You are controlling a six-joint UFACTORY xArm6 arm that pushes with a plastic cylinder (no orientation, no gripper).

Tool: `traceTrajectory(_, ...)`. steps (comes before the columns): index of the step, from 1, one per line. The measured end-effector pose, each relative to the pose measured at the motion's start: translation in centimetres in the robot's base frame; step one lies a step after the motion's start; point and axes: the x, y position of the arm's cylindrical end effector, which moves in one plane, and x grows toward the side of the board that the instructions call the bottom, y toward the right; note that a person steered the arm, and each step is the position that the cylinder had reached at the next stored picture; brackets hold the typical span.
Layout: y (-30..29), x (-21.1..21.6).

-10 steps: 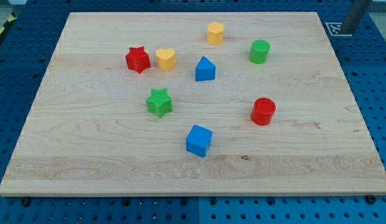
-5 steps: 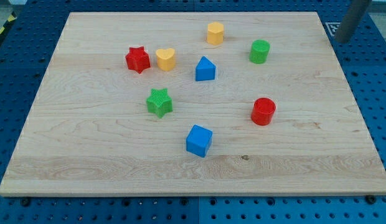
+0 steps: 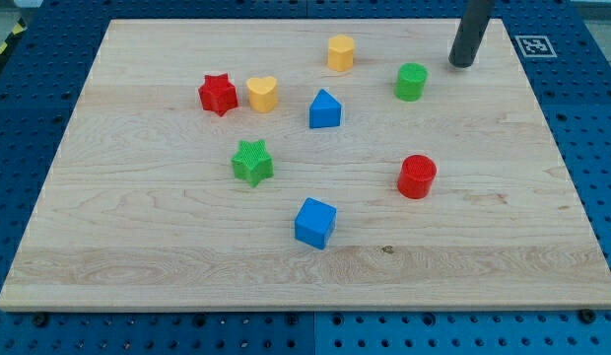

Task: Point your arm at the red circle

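At view's top right, my tip (image 3: 462, 64) sat on wooden board (image 3: 138, 247), just right of green cylinder (image 3: 411, 81). No claw on rig, only bare rod. Red circle (image 3: 417, 177) lay well below tip, toward view's right, untouched.

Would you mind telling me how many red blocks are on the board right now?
2. The red star sits toward the view's upper left, beside the yellow heart. The red circle sits toward the view's right, below the green cylinder. None looks hidden.
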Motion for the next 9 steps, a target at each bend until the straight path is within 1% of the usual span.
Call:
traceTrajectory(1,0.0,0.5)
traceTrajectory(2,1.2,5.1)
traceTrajectory(3,1.3,11.0)
traceTrajectory(4,1.2,18.0)
traceTrajectory(5,0.7,19.5)
traceTrajectory(6,-0.5,20.2)
traceTrajectory(7,-2.9,21.3)
traceTrajectory(8,-3.2,21.3)
traceTrajectory(9,-6.9,21.3)
